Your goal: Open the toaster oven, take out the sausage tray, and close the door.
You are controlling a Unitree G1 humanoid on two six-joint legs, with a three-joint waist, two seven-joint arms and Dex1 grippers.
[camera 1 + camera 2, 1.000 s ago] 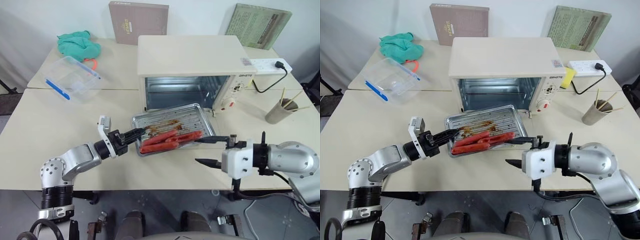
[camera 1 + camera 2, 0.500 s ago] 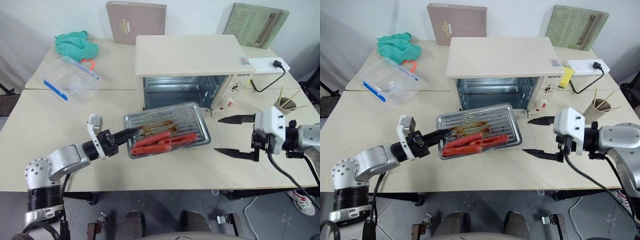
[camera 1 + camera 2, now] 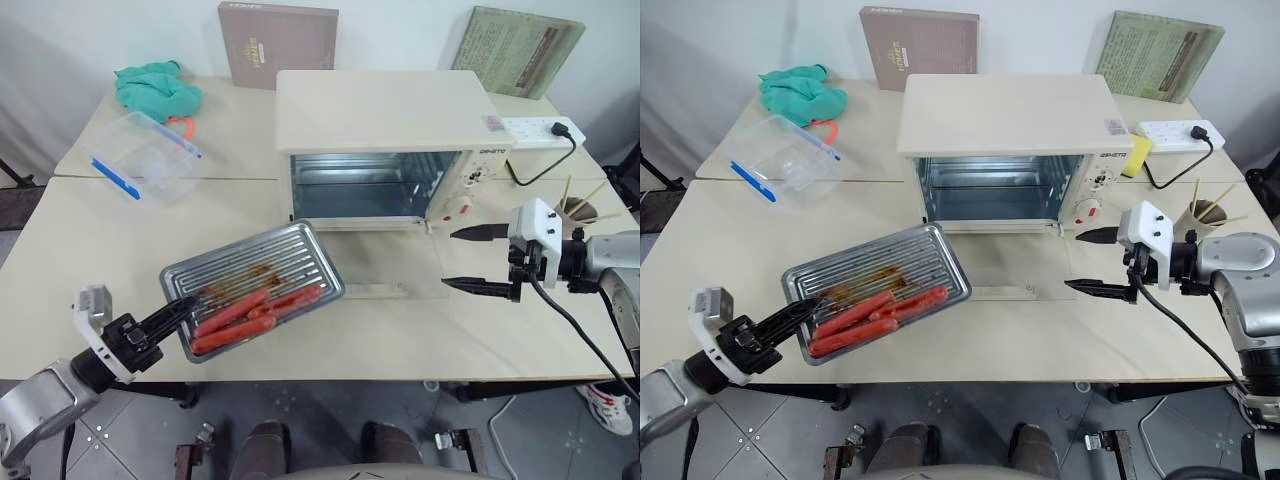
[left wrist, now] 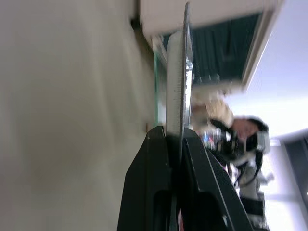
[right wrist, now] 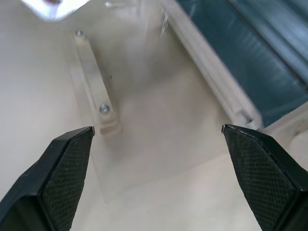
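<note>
The cream-white toaster oven (image 3: 385, 110) stands mid-table with its cavity showing. Its glass door (image 3: 390, 262) lies dropped flat on the table, bar handle (image 3: 372, 291) nearest me. My left gripper (image 3: 178, 311) is shut on the near-left rim of the sausage tray (image 3: 262, 262), a ribbed silver tray held tilted over the table's front left, with three red sausages (image 3: 250, 312) on it. In the left wrist view the fingers (image 4: 154, 192) clamp the tray's edge (image 4: 179, 91). My right gripper (image 3: 452, 258) is open and empty, right of the door, below the oven's knob panel (image 3: 470, 180).
A clear plastic box with blue clips (image 3: 145, 155) and a green cloth (image 3: 155, 90) lie at the back left. Two books (image 3: 277, 45) lean on the wall. A power strip (image 3: 540, 128) and a cup of sticks (image 3: 558, 220) are at the right.
My left gripper pulled the tray off the door, leftward and toward the table's front edge. My right gripper swung from the front centre out to the right, rolled and opened wider.
</note>
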